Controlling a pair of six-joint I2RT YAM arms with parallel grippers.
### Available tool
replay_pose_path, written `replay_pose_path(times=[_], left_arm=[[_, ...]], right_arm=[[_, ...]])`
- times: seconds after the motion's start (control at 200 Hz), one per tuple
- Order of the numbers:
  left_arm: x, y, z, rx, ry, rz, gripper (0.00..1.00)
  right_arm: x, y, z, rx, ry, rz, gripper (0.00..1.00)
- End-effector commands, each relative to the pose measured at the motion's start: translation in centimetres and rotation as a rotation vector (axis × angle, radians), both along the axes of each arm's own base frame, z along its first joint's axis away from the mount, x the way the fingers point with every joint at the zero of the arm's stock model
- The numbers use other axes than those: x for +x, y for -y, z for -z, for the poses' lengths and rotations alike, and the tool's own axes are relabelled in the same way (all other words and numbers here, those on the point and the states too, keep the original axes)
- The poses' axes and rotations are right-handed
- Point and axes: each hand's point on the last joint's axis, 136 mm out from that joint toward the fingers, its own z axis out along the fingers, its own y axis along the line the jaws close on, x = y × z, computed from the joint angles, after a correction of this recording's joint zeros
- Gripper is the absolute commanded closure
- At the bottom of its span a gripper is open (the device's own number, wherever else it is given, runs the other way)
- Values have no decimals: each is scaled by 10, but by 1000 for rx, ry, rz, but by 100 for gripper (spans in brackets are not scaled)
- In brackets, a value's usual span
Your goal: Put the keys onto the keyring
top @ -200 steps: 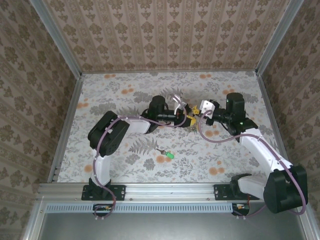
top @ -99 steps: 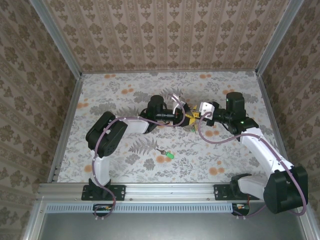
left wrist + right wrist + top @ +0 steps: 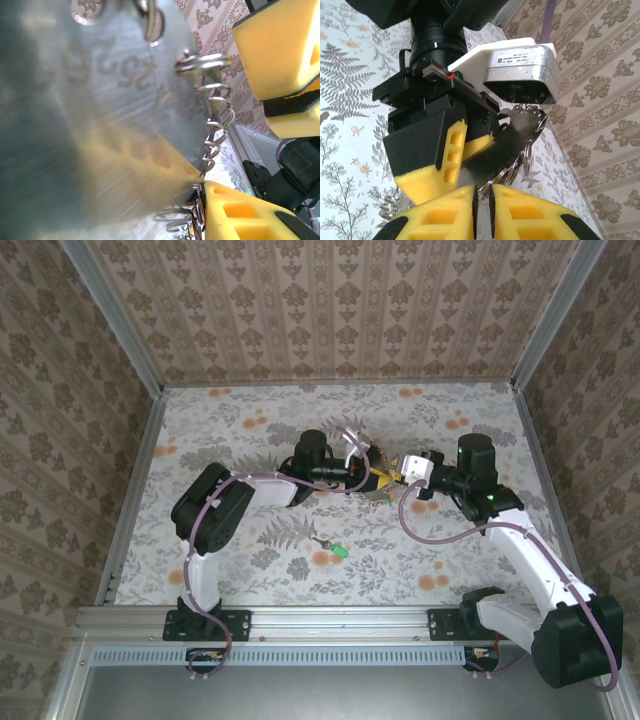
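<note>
A: Keys?
B: One small green-headed metal key (image 3: 337,550), flat on the floral worktop (image 3: 220,425). Blade points far-left, head near-right.
A: Keyring?
B: One keyring (image 3: 516,142), a flat silver plate with an unclear number of wire rings, held mid-worktop. Left end effector (image 3: 372,472) clamps it. Right end effector (image 3: 482,205) pads are almost together.

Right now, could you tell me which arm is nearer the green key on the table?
Left. The left arm passes just beyond the green key, slightly to its left; the right arm stands farther off to the key's right.
</note>
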Motion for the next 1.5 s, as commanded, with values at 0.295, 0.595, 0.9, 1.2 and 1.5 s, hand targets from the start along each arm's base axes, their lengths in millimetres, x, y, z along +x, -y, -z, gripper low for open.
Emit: replay_pose_path(times=[0.295,0.595,0.9,1.2,1.5], left_arm=[[-6,-4,-29,-58,48,44,89],[-3,-3,-28,-59,54,36,92],[-1,-3,-24,-51,61,18,92],[2,-2,-24,-48,65,2,92],[4,-2,-23,-46,62,-10,92]], right_arm=[[-1,4,19,-11,-59,24,74],[12,-2,13,131,-106,61,76],[19,-2,9,177,-123,93,86],[20,-4,15,166,-127,108,85],[23,-1,20,180,-135,151,82]])
